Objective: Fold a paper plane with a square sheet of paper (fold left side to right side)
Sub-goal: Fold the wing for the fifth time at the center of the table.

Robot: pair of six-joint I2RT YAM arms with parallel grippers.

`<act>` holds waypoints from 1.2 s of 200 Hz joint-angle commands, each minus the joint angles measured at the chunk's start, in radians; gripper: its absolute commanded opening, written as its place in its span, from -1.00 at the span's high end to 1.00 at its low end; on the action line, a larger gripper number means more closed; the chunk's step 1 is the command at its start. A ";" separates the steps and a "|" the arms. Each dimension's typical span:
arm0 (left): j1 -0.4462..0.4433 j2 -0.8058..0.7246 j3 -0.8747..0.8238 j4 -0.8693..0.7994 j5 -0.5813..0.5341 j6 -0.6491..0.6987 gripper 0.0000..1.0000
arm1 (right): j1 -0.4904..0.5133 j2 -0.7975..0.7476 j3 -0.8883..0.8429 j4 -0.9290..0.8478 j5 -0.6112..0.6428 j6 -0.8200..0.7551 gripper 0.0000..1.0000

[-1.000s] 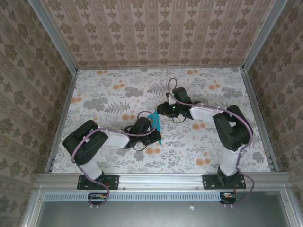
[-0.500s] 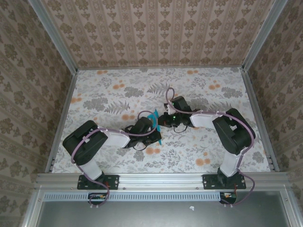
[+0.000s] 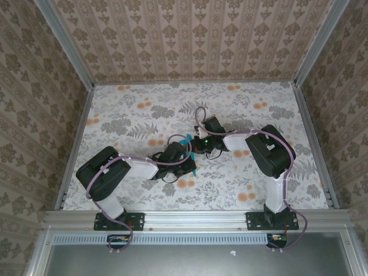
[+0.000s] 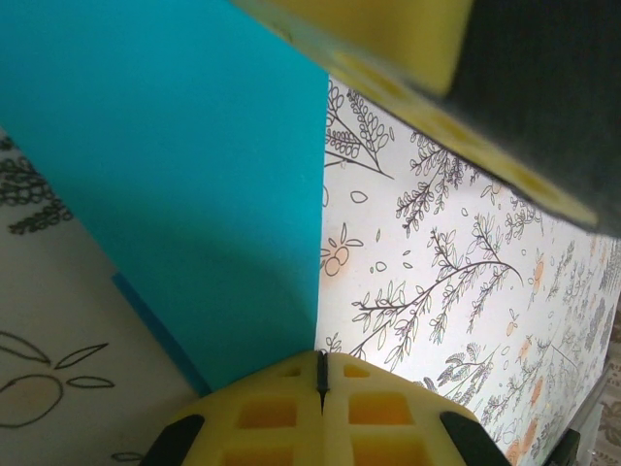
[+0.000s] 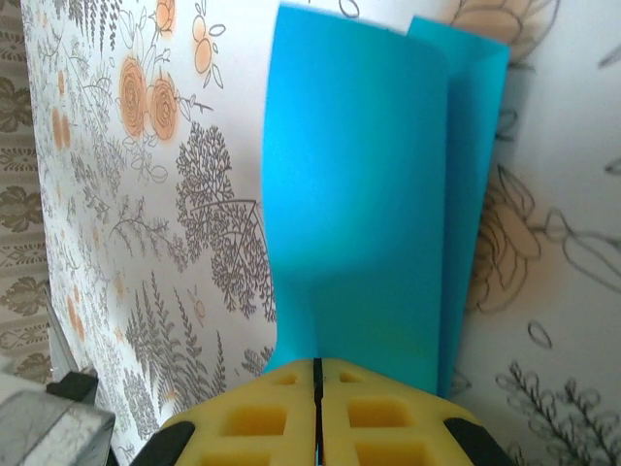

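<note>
The sheet of paper is bright cyan-blue and folded into a narrow strip standing up from the table between both grippers. Whether it has the paper plane's pointed shape, I cannot tell. My left gripper is shut on it; in the left wrist view the paper has its edge running into the closed seam of my left gripper. My right gripper meets it from the right. In the right wrist view my right gripper is shut on the folded layers of paper. A right fingertip crosses the top of the left wrist view.
The table has a floral cloth and is fenced by aluminium rails and patterned walls. Both arms reach in from the near edge and meet at the middle, the right elbow bent out to the right.
My right gripper has moved down toward the left gripper and closed on the paper. The left gripper has kept its hold and its place.
</note>
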 commanded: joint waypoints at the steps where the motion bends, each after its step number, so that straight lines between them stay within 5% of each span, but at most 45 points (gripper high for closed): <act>1: -0.011 0.018 -0.012 -0.126 -0.005 0.022 0.96 | -0.011 0.047 0.047 -0.020 0.011 -0.030 0.83; 240: -0.010 0.023 0.000 -0.135 0.008 0.029 0.97 | -0.119 0.320 0.522 -0.170 0.014 -0.080 0.81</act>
